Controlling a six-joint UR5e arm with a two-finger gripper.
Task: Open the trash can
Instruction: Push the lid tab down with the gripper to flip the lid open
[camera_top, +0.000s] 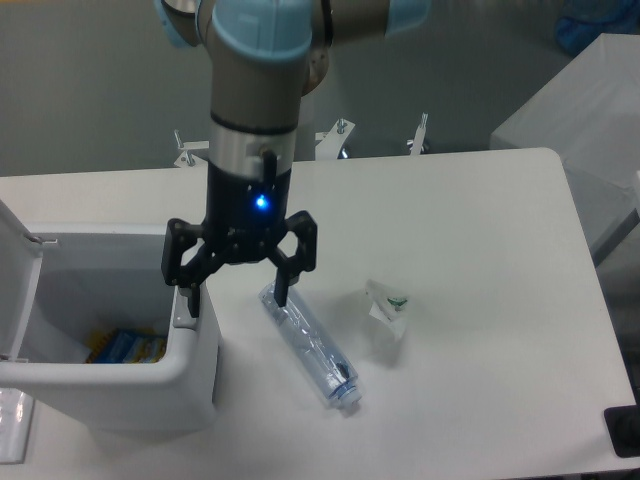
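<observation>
Hovering over the right rim of the trash can, the gripper hangs at a tilt with its two black fingers spread wide apart, nothing between them. One fingertip sits right at the bin's right-hand edge, by the grey push-button strip; the other dips toward the base end of a clear plastic bottle lying on its side on the table. I can't tell whether either fingertip actually touches anything.

And the trash can, sitting at the table's front-left corner, is open: its lid stands up on the left side, and down inside there's something blue and yellow on the bottom. The bin's front wall runs close to the table's near edge.

Just right of the bottle, slightly apart from it, sits a small clear cup with a green mark. Beyond that, the whole right half of the white tabletop is bare surface, out to its rounded far-right corner. Along the back edge, behind the arm, a few metal clamps stick up.

A blue light glows on the wrist.
</observation>
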